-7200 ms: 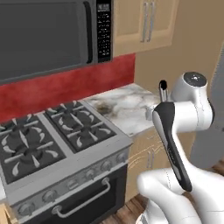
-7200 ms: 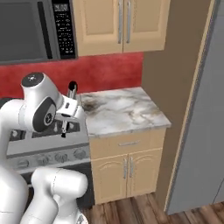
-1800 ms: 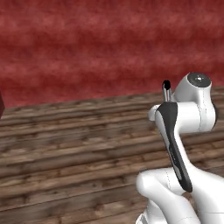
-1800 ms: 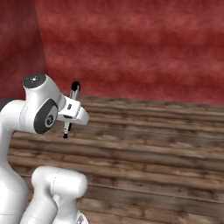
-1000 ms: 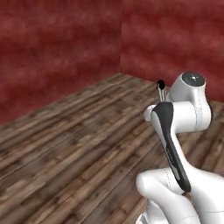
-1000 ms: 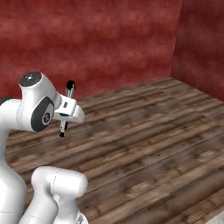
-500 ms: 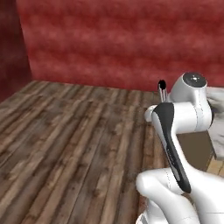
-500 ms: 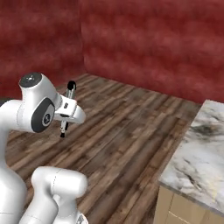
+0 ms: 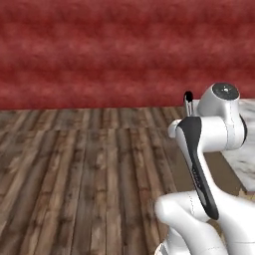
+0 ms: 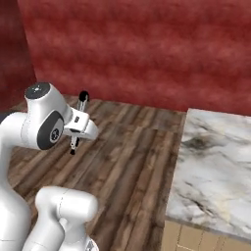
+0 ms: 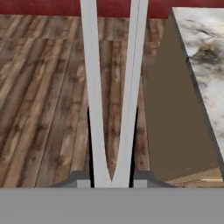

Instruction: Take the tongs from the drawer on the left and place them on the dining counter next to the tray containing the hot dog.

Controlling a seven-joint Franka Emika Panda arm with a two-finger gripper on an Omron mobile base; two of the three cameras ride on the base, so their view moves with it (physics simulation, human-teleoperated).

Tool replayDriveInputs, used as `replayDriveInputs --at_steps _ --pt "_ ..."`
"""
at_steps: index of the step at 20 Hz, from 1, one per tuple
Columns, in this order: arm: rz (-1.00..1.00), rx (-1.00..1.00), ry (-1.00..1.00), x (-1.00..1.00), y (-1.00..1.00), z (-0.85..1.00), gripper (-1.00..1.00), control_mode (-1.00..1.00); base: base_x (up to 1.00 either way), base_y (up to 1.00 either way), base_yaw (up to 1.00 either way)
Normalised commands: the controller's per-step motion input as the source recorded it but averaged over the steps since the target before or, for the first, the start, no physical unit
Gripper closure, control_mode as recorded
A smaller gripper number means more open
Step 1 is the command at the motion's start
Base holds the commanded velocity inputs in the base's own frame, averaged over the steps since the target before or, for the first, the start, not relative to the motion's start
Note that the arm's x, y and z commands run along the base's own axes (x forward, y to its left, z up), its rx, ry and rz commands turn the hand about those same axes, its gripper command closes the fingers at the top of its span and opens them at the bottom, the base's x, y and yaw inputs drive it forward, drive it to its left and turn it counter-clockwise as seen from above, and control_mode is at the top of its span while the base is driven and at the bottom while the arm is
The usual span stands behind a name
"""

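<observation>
tongs (image 11: 111, 100) — between gripper (image 11: 111, 179) jaws (clamped)

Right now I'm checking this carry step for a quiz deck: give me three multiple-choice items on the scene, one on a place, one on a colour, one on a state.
1. Where does the dining counter lie in the right base view?
A. At the right of the picture
B. At the left of the picture
C. Against the far wall's middle

2. What colour is the wall behind the floor?
A. Pale blue
B. Dark red
C. White

3. What is the gripper doing?
A. Standing open over the floor
B. Shut on the tongs
C. Shut on a hot dog

Answers:
1. A, the marble top fills the right side there.
2. B, both base views show a mottled red wall.
3. B, in the hand view the two silver arms of the tongs rise from between the fingertips.
</observation>
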Motion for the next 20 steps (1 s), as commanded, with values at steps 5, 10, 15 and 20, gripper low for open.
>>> replayDriveInputs --at_steps 5,10,15,20 --pt "0.00 0.00 0.00 0.00 0.00 0.00 1.00 1.00 0.86 0.60 -0.23" --pt "0.00 0.00 0.00 0.00 0.00 0.00 1.00 1.00 0.90 0.54 -0.20" --pt "0.00 0.00 0.00 0.00 0.00 0.00 1.00 1.00 1.00 0.44 -0.21" --pt "0.00 0.00 0.00 0.00 0.00 0.00 1.00 1.00 1.00 0.40 -0.21"
